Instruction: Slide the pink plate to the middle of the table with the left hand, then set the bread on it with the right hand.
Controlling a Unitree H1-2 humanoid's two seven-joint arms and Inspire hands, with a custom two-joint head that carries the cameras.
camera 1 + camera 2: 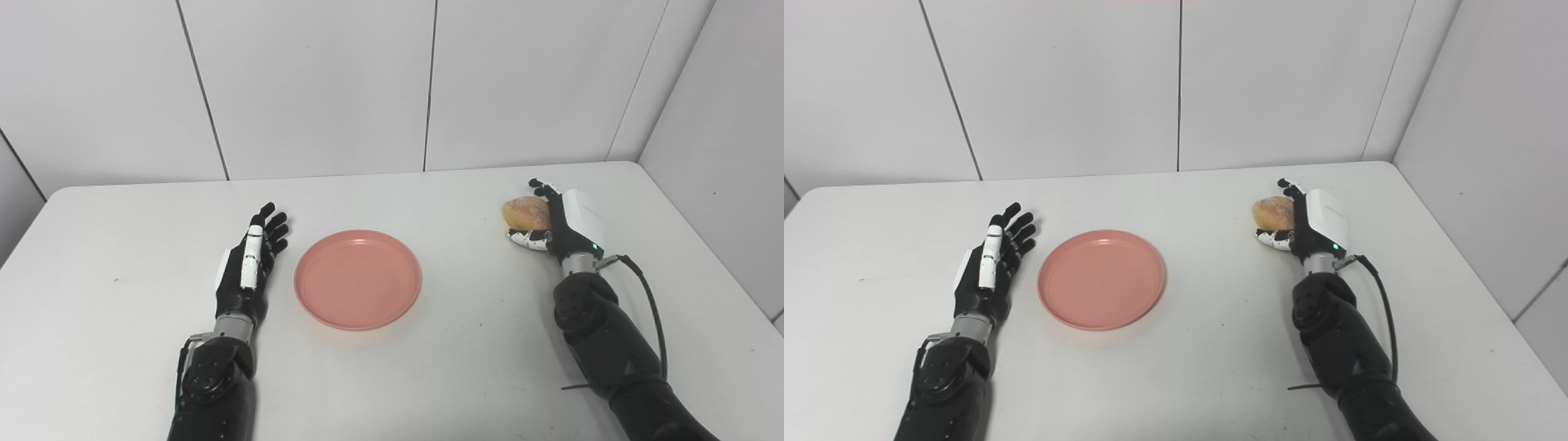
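The pink plate (358, 279) lies flat near the middle of the white table (429, 380), with nothing on it. My left hand (250, 263) rests just left of the plate, fingers straight and apart, holding nothing and a small gap away from the rim. At the right, a round golden bread roll (525, 212) sits low over the table. My right hand (560, 222) is wrapped around the roll from its right side, thumb at its near side and fingers at its far side; whether the roll still touches the table is unclear.
White wall panels (429, 86) stand right behind the table's far edge, and another wall (723, 147) runs along its right edge. A black cable (650, 300) loops off my right wrist.
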